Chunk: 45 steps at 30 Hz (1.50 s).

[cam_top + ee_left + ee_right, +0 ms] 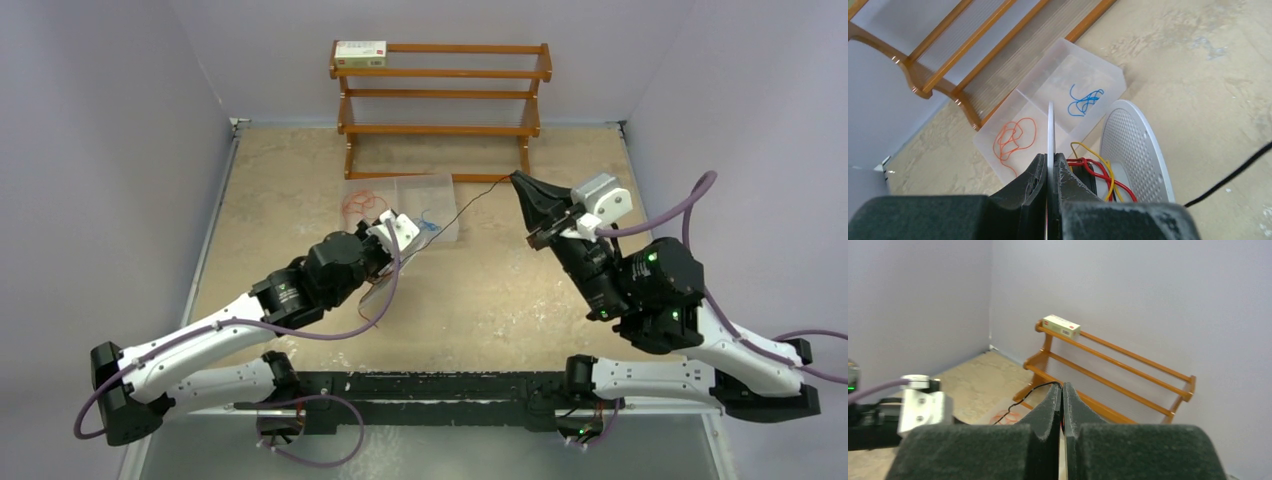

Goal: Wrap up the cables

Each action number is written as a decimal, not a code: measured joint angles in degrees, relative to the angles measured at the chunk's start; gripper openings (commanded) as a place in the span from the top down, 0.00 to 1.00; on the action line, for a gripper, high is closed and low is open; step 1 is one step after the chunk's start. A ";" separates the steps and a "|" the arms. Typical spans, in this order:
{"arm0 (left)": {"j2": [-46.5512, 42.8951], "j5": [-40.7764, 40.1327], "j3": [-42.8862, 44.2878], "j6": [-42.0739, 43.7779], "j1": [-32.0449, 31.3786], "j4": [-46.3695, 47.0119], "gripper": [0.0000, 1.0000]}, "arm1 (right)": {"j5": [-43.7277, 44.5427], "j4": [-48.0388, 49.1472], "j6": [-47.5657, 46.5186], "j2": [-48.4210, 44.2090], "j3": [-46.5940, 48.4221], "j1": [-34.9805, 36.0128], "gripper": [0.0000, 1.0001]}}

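The left gripper (1050, 167) is clenched tight on one thin side of the spool (1135, 145) and holds it up off the table (500, 300). The spool's other side is a round white plate full of tiny holes. Red wires (1096, 170) and a yellow wire (1088, 148) sit on the middle of the spool, between its two sides. The right gripper (1062, 392) is pinched closed on the end of a black wire (475, 205). Seen from above, that wire runs in a nearly straight line from the right gripper toward 8 o'clock, down to the spool. Where it ends there is hidden. A clear tray (1108, 82) lies on the table just at 12 o'clock from the left gripper. It has two parts. An orange wire (1013, 140) lies loose in the 9 o'clock part, and a blue wire (1083, 100) lies loose in the 3 o'clock part. A wooden rack (440, 74) stands at the 12 o'clock edge of the table. A small box (360, 53) rests on its top shelf, at the 9 o'clock end.
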 measured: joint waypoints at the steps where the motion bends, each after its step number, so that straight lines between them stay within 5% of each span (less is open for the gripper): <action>1: -0.76 0.92 -0.13 0.04 -0.04 -0.24 1.00 | 0.87 0.42 -0.87 0.48 0.11 0.00 1.00; 12: -12.07 17.64 -0.17 -1.97 -0.04 -8.81 1.00 | 11.17 5.73 -9.05 2.75 -1.22 -1.14 1.00; 22: -27.47 28.52 -0.09 -8.52 -0.04 -11.17 1.00 | 9.01 1.99 -0.22 -0.83 -11.26 -12.74 1.00; 36: -35.50 25.79 3.54 -13.35 -0.04 -6.75 1.00 | -0.46 -1.09 20.15 -4.66 -30.84 -21.86 1.00; 45: -36.13 18.21 0.81 -16.59 -0.04 5.31 1.00 | -9.42 3.39 31.76 -4.59 -41.68 -22.27 1.00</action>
